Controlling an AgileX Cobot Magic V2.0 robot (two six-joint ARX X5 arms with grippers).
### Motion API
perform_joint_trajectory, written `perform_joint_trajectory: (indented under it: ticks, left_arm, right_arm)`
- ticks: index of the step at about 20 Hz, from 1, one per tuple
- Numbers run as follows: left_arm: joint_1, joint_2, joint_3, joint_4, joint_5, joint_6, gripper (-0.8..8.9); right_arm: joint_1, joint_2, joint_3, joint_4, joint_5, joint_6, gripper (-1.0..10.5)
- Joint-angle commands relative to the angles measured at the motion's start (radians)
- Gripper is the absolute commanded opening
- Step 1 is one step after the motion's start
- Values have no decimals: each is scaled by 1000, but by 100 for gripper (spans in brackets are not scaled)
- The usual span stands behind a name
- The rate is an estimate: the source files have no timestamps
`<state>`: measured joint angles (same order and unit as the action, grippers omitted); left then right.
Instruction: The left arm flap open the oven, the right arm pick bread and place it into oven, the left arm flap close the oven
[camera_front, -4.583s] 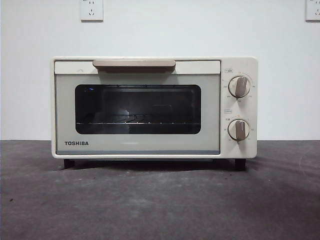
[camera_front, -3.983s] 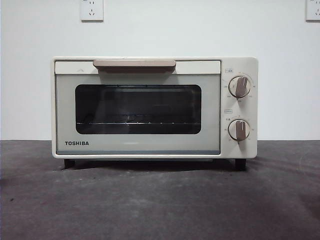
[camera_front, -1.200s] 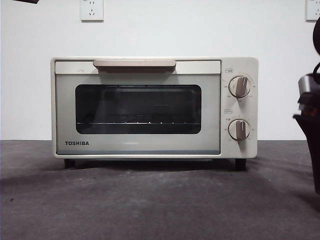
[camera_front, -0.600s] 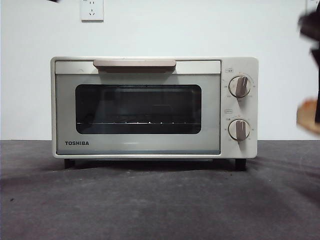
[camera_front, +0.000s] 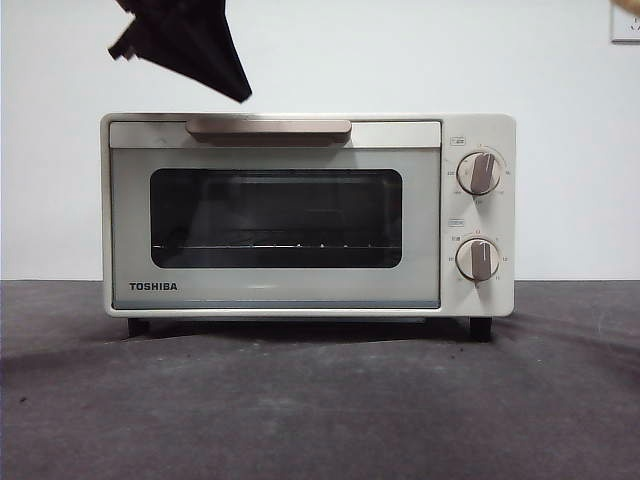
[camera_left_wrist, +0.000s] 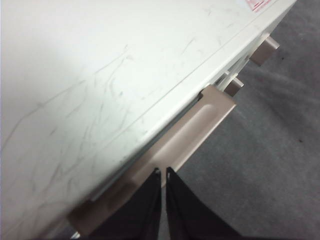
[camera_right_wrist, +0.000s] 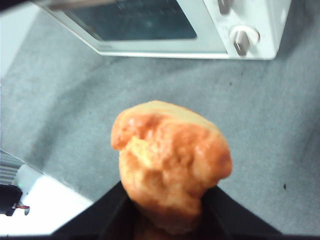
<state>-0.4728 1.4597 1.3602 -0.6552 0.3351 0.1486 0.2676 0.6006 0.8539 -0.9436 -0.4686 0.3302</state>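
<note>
The cream oven (camera_front: 300, 215) stands shut in the middle of the front view, its beige handle (camera_front: 268, 128) along the top of the door. My left gripper (camera_front: 243, 97), a black wedge, hangs just above the handle's left end. In the left wrist view its jaws (camera_left_wrist: 162, 172) are shut with nothing between them, tips right over the handle (camera_left_wrist: 200, 125) by the oven's top (camera_left_wrist: 100, 75). My right gripper (camera_right_wrist: 167, 200) is shut on the golden-brown bread (camera_right_wrist: 170, 162), held above the table in front of the oven (camera_right_wrist: 150, 25). It is out of the front view.
A dark grey mat (camera_front: 320, 400) covers the table in front of the oven. Two knobs (camera_front: 479, 172) sit on the oven's right side. A wall socket (camera_front: 626, 22) is at the back right. The table's edge (camera_right_wrist: 55, 185) shows in the right wrist view.
The left gripper has moved up and in from the left to just above the handle. The right gripper lifted the bread up and out of the front view at the right.
</note>
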Motion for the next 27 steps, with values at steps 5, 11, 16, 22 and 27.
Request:
perform_joint_trajectory:
  ticks: [5, 11, 16, 22, 27]
  left_arm:
    - [-6, 56, 28, 27, -3, 58, 16]
    - [-6, 105, 28, 7, -6, 68, 16]
    - [-26, 91, 28, -75, -6, 68, 16]
    - [-63, 49, 23, -162, -6, 76, 16]
    - [-73, -12, -72, -145, -6, 66, 16]
  right_arm:
    - [3, -37, 19, -3, -9, 30, 133]
    - [3, -36, 19, -3, -48, 44, 133]
    - [3, -36, 24, 27, -50, 45, 133]
    - [3, -36, 24, 26, -56, 46, 133]
    - [3, -36, 24, 23, -59, 49, 133]
